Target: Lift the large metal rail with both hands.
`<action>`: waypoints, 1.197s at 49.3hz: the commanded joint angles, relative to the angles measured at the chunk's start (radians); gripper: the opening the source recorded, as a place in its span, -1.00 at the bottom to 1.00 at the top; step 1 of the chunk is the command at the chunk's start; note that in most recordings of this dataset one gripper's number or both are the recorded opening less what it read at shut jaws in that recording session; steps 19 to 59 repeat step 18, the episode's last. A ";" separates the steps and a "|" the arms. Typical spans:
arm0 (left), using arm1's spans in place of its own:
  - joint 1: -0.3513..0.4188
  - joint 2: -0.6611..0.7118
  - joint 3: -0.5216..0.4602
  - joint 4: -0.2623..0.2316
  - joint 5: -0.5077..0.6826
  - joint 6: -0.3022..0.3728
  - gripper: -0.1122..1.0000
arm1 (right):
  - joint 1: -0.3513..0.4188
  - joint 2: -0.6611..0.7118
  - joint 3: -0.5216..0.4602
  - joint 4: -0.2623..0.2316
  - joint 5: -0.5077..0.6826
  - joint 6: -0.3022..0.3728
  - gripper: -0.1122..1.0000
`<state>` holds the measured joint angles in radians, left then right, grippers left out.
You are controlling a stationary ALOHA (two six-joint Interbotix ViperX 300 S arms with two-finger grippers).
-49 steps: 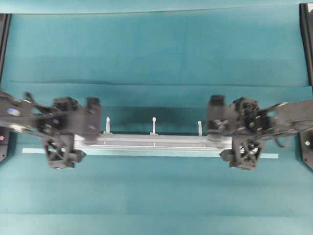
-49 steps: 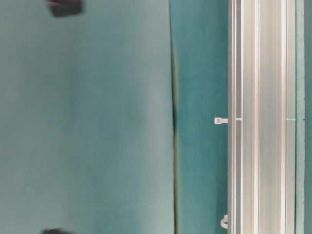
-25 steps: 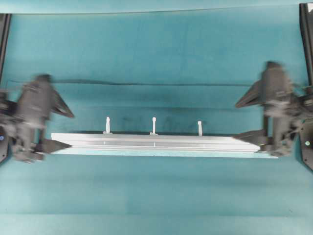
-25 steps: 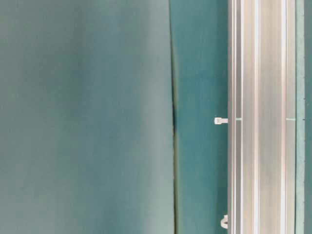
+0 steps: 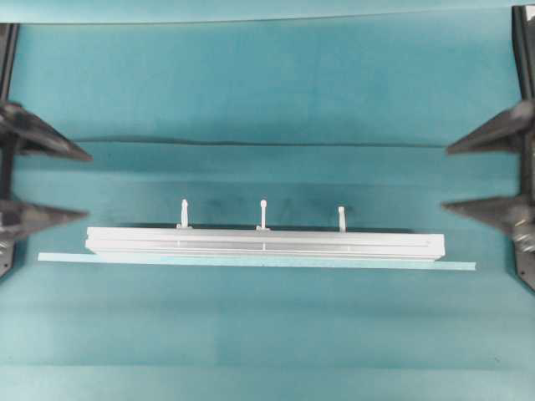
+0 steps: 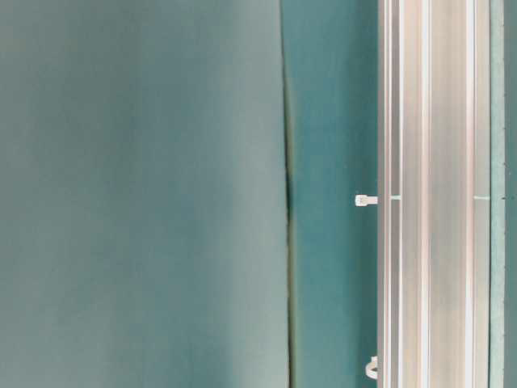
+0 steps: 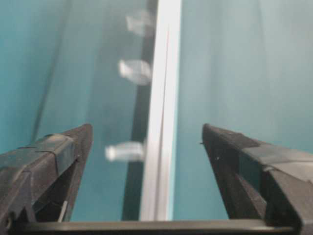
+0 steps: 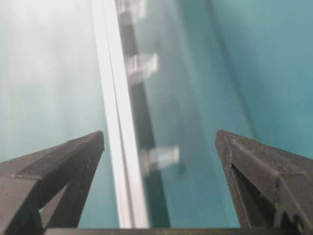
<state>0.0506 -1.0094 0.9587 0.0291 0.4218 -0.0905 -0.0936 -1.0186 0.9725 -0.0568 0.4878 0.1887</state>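
The large metal rail (image 5: 264, 242) lies flat across the middle of the teal table, with three white zip ties (image 5: 263, 213) sticking out on its far side. My left gripper (image 5: 88, 186) stands open at the rail's left end and touches nothing. At the right end my right gripper (image 5: 445, 178) is also open, its jaws wide apart and empty. In the left wrist view the rail (image 7: 164, 98) runs away ahead of the left gripper (image 7: 146, 128). The right wrist view shows the rail (image 8: 112, 98) stretching ahead of the right gripper (image 8: 159, 132). The table-level view shows part of the rail (image 6: 428, 194).
A thin pale tape strip (image 5: 251, 262) lies along the rail's near side and is longer than it. A fold in the teal cloth (image 5: 251, 142) crosses behind the rail. Black frame posts stand at the left edge (image 5: 7, 50) and the right edge (image 5: 525, 67).
A second ago both grippers sat over the rail near its ends. They have drawn back outward to the left and right, still open. The rail lies uncovered on the table.
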 commanded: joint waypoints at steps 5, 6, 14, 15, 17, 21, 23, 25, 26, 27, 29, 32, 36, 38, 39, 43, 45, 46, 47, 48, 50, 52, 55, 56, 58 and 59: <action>0.005 0.003 -0.009 0.002 -0.052 -0.002 0.95 | -0.020 -0.038 0.005 -0.002 -0.086 0.006 0.92; 0.003 0.005 -0.009 0.002 -0.057 -0.002 0.95 | -0.021 -0.040 0.006 -0.002 -0.087 0.006 0.92; 0.003 0.003 -0.011 0.002 -0.083 -0.002 0.95 | -0.023 -0.043 0.006 0.002 -0.094 0.006 0.92; 0.003 0.002 -0.009 0.000 -0.086 -0.002 0.95 | -0.023 -0.044 0.006 0.002 -0.094 0.008 0.92; 0.003 0.000 -0.011 0.002 -0.097 -0.002 0.95 | -0.023 -0.044 0.006 0.002 -0.095 0.006 0.92; 0.005 0.000 -0.011 0.000 -0.100 -0.002 0.95 | -0.023 -0.044 0.006 0.000 -0.095 0.006 0.92; 0.005 0.000 -0.011 0.000 -0.100 -0.002 0.95 | -0.023 -0.044 0.006 0.000 -0.095 0.006 0.92; 0.005 0.000 -0.011 0.000 -0.100 -0.002 0.95 | -0.023 -0.044 0.006 0.000 -0.095 0.006 0.92; 0.005 0.000 -0.011 0.000 -0.100 -0.002 0.95 | -0.023 -0.044 0.006 0.000 -0.095 0.006 0.92; 0.005 0.000 -0.011 0.000 -0.100 -0.002 0.95 | -0.023 -0.044 0.006 0.000 -0.095 0.006 0.92; 0.005 0.000 -0.011 0.000 -0.100 -0.002 0.95 | -0.023 -0.044 0.006 0.000 -0.095 0.006 0.92; 0.005 0.000 -0.011 0.000 -0.100 -0.002 0.95 | -0.023 -0.044 0.006 0.000 -0.095 0.006 0.92; 0.005 0.000 -0.011 0.000 -0.100 -0.002 0.95 | -0.023 -0.044 0.006 0.000 -0.095 0.006 0.92; 0.005 0.000 -0.011 0.000 -0.100 -0.002 0.95 | -0.023 -0.044 0.006 0.000 -0.095 0.006 0.92; 0.005 0.000 -0.011 0.000 -0.100 -0.002 0.95 | -0.023 -0.044 0.006 0.000 -0.095 0.006 0.92; 0.005 0.000 -0.011 0.000 -0.100 -0.002 0.95 | -0.023 -0.044 0.006 0.000 -0.095 0.006 0.92; 0.005 0.000 -0.011 0.000 -0.100 -0.002 0.95 | -0.023 -0.044 0.006 0.000 -0.095 0.006 0.92; 0.005 0.000 -0.011 0.000 -0.100 -0.002 0.95 | -0.023 -0.044 0.006 0.000 -0.095 0.006 0.92; 0.005 0.000 -0.011 0.000 -0.100 -0.002 0.95 | -0.023 -0.044 0.006 0.000 -0.095 0.006 0.92; 0.005 0.000 -0.011 0.000 -0.100 -0.002 0.95 | -0.023 -0.044 0.006 0.000 -0.095 0.006 0.92; 0.005 0.000 -0.011 0.000 -0.100 -0.002 0.95 | -0.023 -0.044 0.006 0.000 -0.095 0.006 0.92; 0.005 0.000 -0.011 0.000 -0.100 -0.002 0.95 | -0.023 -0.044 0.006 0.000 -0.095 0.006 0.92; 0.005 0.000 -0.011 0.000 -0.100 -0.002 0.95 | -0.023 -0.044 0.006 0.000 -0.095 0.006 0.92; 0.005 0.000 -0.011 0.000 -0.100 -0.002 0.95 | -0.023 -0.044 0.006 0.000 -0.095 0.006 0.92; 0.005 0.000 -0.011 0.000 -0.100 -0.002 0.95 | -0.023 -0.044 0.006 0.000 -0.095 0.006 0.92; 0.005 0.000 -0.011 0.000 -0.100 -0.002 0.95 | -0.023 -0.044 0.006 0.000 -0.095 0.006 0.92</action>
